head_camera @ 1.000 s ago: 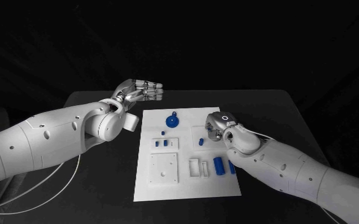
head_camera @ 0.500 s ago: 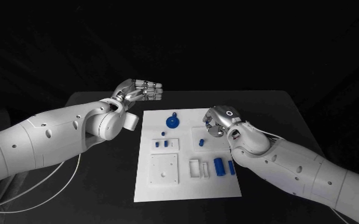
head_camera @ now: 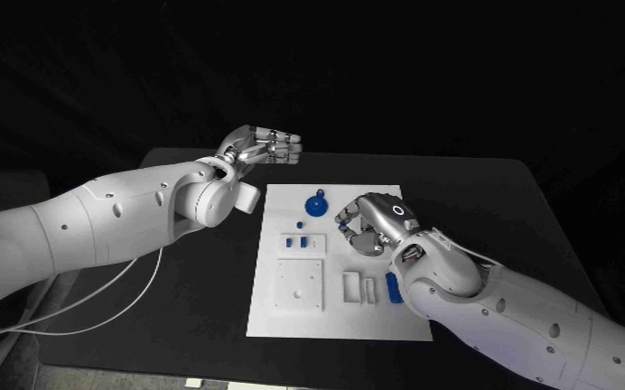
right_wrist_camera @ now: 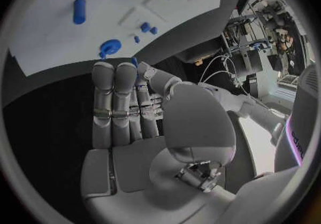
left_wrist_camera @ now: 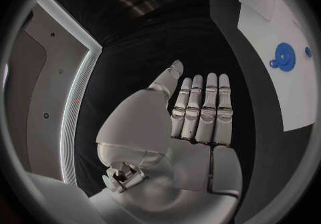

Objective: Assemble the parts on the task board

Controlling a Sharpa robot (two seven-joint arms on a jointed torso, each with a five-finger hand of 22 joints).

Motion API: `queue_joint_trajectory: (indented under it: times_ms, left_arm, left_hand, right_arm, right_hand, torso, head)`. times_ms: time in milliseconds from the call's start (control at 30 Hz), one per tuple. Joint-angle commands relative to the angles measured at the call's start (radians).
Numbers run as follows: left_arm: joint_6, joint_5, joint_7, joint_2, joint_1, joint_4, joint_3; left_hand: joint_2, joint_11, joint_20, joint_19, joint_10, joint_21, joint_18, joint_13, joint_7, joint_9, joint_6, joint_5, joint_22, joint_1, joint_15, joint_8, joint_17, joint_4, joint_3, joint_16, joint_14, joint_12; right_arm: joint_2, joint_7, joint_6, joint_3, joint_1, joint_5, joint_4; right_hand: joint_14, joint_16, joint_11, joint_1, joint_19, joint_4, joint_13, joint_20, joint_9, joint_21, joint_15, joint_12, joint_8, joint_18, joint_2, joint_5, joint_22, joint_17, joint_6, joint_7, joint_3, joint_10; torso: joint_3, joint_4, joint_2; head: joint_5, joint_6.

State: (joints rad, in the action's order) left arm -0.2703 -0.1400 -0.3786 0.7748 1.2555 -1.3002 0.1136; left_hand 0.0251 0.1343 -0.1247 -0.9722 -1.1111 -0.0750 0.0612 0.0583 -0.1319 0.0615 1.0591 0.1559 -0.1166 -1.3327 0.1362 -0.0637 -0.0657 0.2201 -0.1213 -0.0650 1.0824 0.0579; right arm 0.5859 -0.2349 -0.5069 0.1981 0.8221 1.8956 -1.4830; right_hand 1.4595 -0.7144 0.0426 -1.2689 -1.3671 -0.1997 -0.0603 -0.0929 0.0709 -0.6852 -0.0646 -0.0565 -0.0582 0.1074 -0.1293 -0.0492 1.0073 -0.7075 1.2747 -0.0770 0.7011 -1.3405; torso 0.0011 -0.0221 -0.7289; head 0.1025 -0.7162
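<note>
We saw a black table [head_camera: 495,200] in a dark room, with the white board [head_camera: 332,318] at its middle carrying blue parts [head_camera: 317,204]. Our left robot hand [head_camera: 265,147] hung over the table's far edge beyond the board, empty, fingers straight and together. Our right robot hand [head_camera: 368,222] hovered over the board, fingers curled; whether it held a part, we could not tell.

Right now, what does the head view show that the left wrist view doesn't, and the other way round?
Head view: two small blue pegs standing in a white block, and a white square plate nearer the robot. Left wrist view: the palm side of the left hand, with nothing in it. Both: the blue round part, the task board, and the right hand over it.
</note>
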Motion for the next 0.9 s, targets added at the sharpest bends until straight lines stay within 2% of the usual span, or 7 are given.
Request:
queue_joint_trajectory:
  times_ms: [33, 200, 300, 467, 600, 733, 900]
  left_arm:
    - [-0.019, 0.001, -0.029, -0.012, 0.002, 0.006, 0.0]
    - [-0.024, 0.003, -0.037, -0.034, 0.001, 0.031, 0.0]
    - [-0.027, 0.005, -0.042, -0.045, 0.001, 0.042, 0.0]
    - [-0.028, 0.007, -0.047, -0.065, 0.001, 0.06, 0.0]
    - [-0.029, 0.011, -0.05, -0.076, 0.0, 0.07, 0.0]
    - [-0.028, 0.016, -0.051, -0.082, 0.0, 0.075, 0.0]
    - [-0.026, 0.018, -0.05, -0.086, 0.0, 0.077, 0.0]
  left_hand:
    - [0.003, -0.002, -0.001, -0.009, 0.001, -0.003, -0.007, -0.001, 0.0, 0.0, 0.007, 0.004, 0.001, -0.007, 0.003, 0.0, 0.001, -0.004, 0.0, 0.004, -0.001, 0.002]
    - [0.004, -0.002, 0.0, -0.01, 0.0, -0.004, -0.007, -0.001, -0.001, 0.0, 0.008, 0.004, 0.002, -0.006, 0.002, 0.0, 0.001, -0.005, -0.001, 0.004, 0.0, 0.002]
    - [0.005, -0.002, 0.0, -0.01, 0.0, -0.004, -0.007, -0.001, 0.0, 0.0, 0.008, 0.004, 0.003, -0.006, 0.001, 0.0, 0.001, -0.006, -0.002, 0.004, 0.0, 0.002]
    - [0.006, -0.003, 0.001, -0.012, 0.0, -0.005, -0.007, -0.001, 0.0, 0.0, 0.009, 0.004, 0.004, -0.006, 0.001, 0.0, 0.001, -0.007, -0.004, 0.004, 0.0, 0.002]
    - [0.007, -0.002, 0.001, -0.013, 0.0, -0.005, -0.007, -0.001, 0.0, 0.0, 0.009, -0.007, 0.005, 0.002, 0.001, 0.0, 0.001, -0.013, -0.002, 0.004, 0.0, 0.002]
    - [0.007, -0.002, 0.0, -0.014, 0.0, -0.005, -0.007, -0.001, 0.0, 0.0, 0.009, -0.016, 0.006, 0.001, 0.001, 0.0, 0.001, -0.016, 0.001, 0.004, 0.0, 0.002]
    - [0.007, -0.002, 0.0, -0.014, 0.0, -0.005, -0.007, -0.001, 0.0, 0.0, 0.009, -0.016, 0.006, 0.001, 0.001, 0.0, 0.001, -0.016, 0.001, 0.004, 0.0, 0.002]
  right_arm:
    - [-0.014, 0.046, -0.019, 0.0, -0.025, -0.044, -0.013]
    - [-0.042, 0.059, -0.016, -0.006, -0.069, -0.037, -0.007]
    - [-0.058, 0.065, -0.004, -0.015, -0.086, -0.027, 0.006]
    - [-0.088, 0.075, 0.008, -0.036, -0.1, -0.017, 0.038]
    - [-0.114, 0.078, 0.01, -0.044, -0.11, -0.01, 0.064]
    - [-0.134, 0.078, 0.008, -0.048, -0.114, -0.003, 0.09]
    - [-0.149, 0.077, 0.013, -0.049, -0.117, 0.0, 0.115]
  right_hand:
    - [0.0, -0.007, -0.022, -0.004, -0.01, -0.002, -0.002, 0.0, 0.001, 0.01, -0.006, -0.004, -0.006, 0.021, 0.0, 0.001, 0.004, 0.003, 0.004, 0.0, -0.007, -0.027]
    - [-0.001, -0.008, -0.021, -0.003, -0.013, -0.005, -0.002, 0.0, 0.001, 0.022, -0.006, -0.004, -0.006, 0.023, 0.003, 0.0, 0.014, 0.008, 0.003, 0.0, -0.007, -0.026]
    - [-0.001, -0.01, -0.021, -0.003, -0.017, -0.008, -0.002, 0.001, 0.001, 0.032, -0.006, -0.004, -0.006, 0.023, 0.004, 0.0, 0.024, 0.012, 0.003, 0.0, -0.008, -0.026]
    - [-0.003, -0.013, -0.021, -0.001, -0.023, -0.01, -0.002, 0.001, 0.001, 0.05, -0.006, -0.004, -0.006, 0.023, 0.006, 0.001, 0.042, 0.018, 0.003, 0.0, -0.011, -0.026]
    - [-0.002, -0.013, -0.021, -0.001, -0.025, -0.012, -0.002, 0.001, 0.001, 0.053, -0.005, -0.004, -0.006, 0.024, 0.007, 0.0, 0.047, 0.02, 0.003, 0.0, -0.009, -0.025]
    - [-0.002, -0.014, -0.021, 0.0, -0.028, -0.015, -0.002, 0.001, 0.002, 0.06, -0.005, -0.004, -0.006, 0.025, 0.008, 0.0, 0.054, 0.024, 0.002, 0.0, -0.008, -0.025]
    - [-0.002, -0.018, -0.021, 0.003, -0.035, -0.021, -0.002, 0.002, 0.002, 0.078, -0.006, -0.004, -0.006, 0.024, 0.011, -0.001, 0.074, 0.032, 0.002, 0.0, -0.008, -0.025]
  torso:
    - [-0.0031, -0.0021, 0.009]
    - [-0.0053, -0.0022, 0.019]
    - [-0.0062, -0.0026, 0.022]
    - [-0.008, -0.0011, 0.024]
    - [-0.008, -0.0012, 0.025]
    - [-0.0094, 0.0031, 0.025]
    - [-0.0104, 0.0013, 0.025]
  head:
    - [0.035, -0.012]
    - [0.069, -0.026]
    - [0.085, -0.025]
    - [0.1, -0.037]
    - [0.127, -0.049]
    - [0.134, -0.059]
    - [0.143, -0.068]
